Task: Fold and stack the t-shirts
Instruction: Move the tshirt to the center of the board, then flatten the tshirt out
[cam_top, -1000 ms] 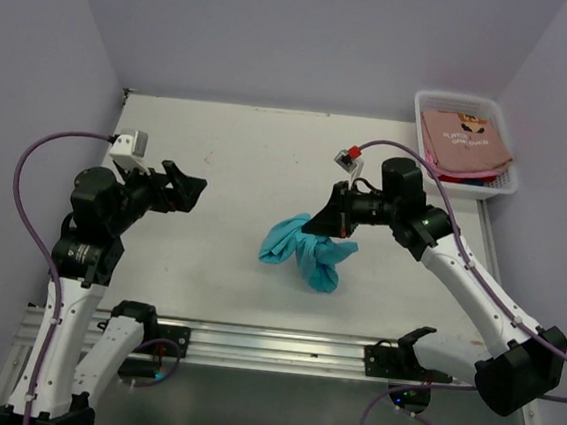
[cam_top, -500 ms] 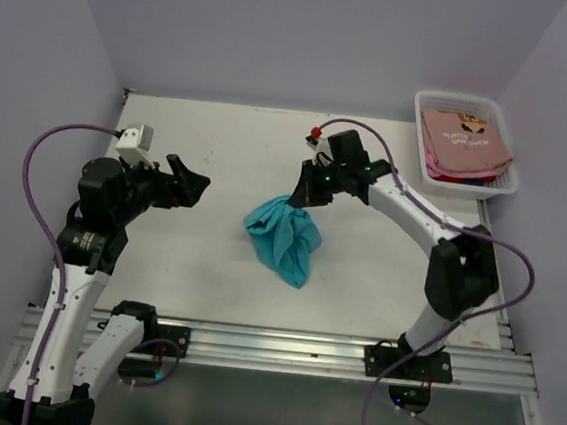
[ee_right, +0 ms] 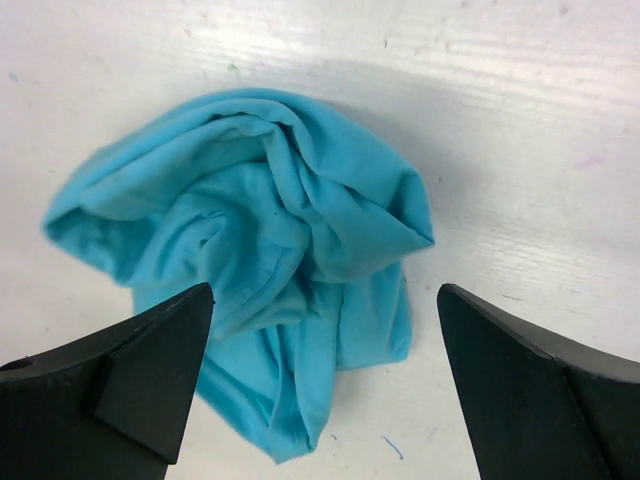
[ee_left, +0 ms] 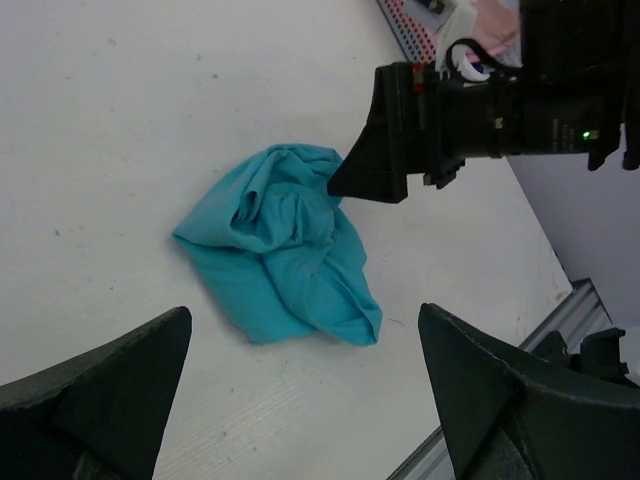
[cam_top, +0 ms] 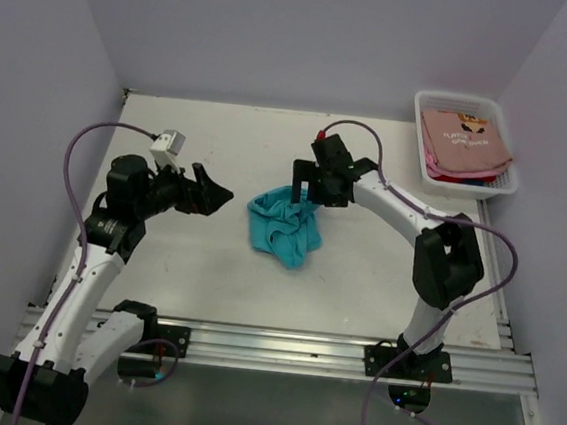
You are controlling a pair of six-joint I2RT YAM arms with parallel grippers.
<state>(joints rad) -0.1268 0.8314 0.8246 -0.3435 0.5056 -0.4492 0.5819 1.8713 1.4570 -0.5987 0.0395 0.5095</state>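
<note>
Teal t-shirt (cam_top: 282,230) lies crumpled mid-table, not yet folded, and neither pincer holds it.
Top view: right gripper (cam_top: 308,187) hovers at its far edge, left gripper (cam_top: 210,193) near; pink t-shirt (cam_top: 463,141) waits in the basket (cam_top: 425,104). Left wrist: jaws wide, teal t-shirt on the table ahead. Right wrist: jaws wide, empty. Next, I judge: find 2 hems and spread it flat.

teal t-shirt (cam_top: 282,229): crumpled heap, centre of table (cam_top: 220,136) | salmon-pink t-shirt (cam_top: 463,139): folded, dark print up, in basket (cam_top: 455,96), far right
</note>
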